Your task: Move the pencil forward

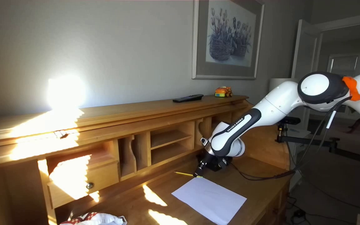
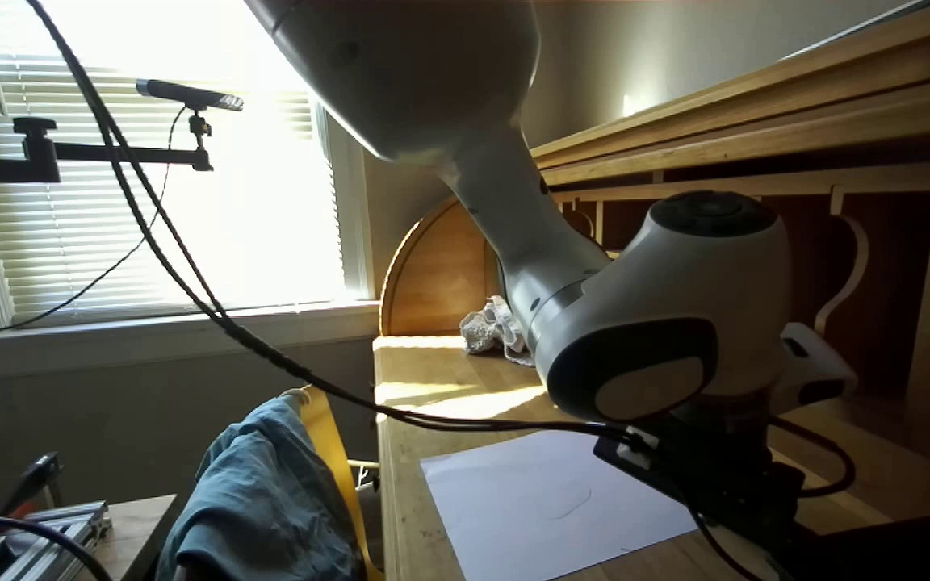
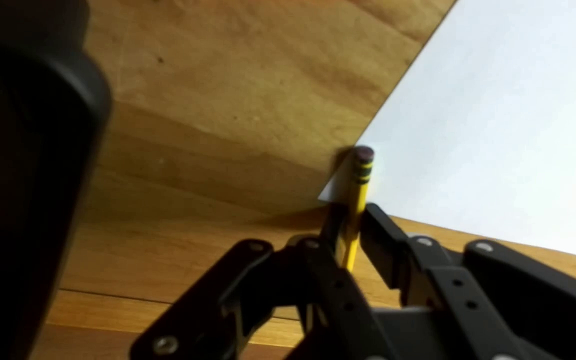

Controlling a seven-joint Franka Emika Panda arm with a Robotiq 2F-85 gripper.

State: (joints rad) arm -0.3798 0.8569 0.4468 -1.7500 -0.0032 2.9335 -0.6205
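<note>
A yellow pencil (image 3: 360,192) with a dark eraser end lies between my fingers in the wrist view. Its eraser end is over the corner of a white sheet of paper (image 3: 493,125). My gripper (image 3: 354,212) is closing on the pencil near that end, with a finger on each side. In an exterior view the pencil (image 1: 183,173) shows low at the desk top, its other end pointing toward the cubbies, and my gripper (image 1: 197,174) is at the paper's far corner. In an exterior view the arm hides the fingers and the pencil; the paper (image 2: 554,500) bears faint pencil marks.
The wooden desk's hutch with cubbies (image 1: 170,140) and a drawer (image 1: 89,185) rises behind the paper. A crumpled cloth (image 1: 95,219) lies on the desk. A remote (image 1: 188,98) and toy truck (image 1: 223,92) sit on top. Cables (image 2: 433,421) hang from the arm.
</note>
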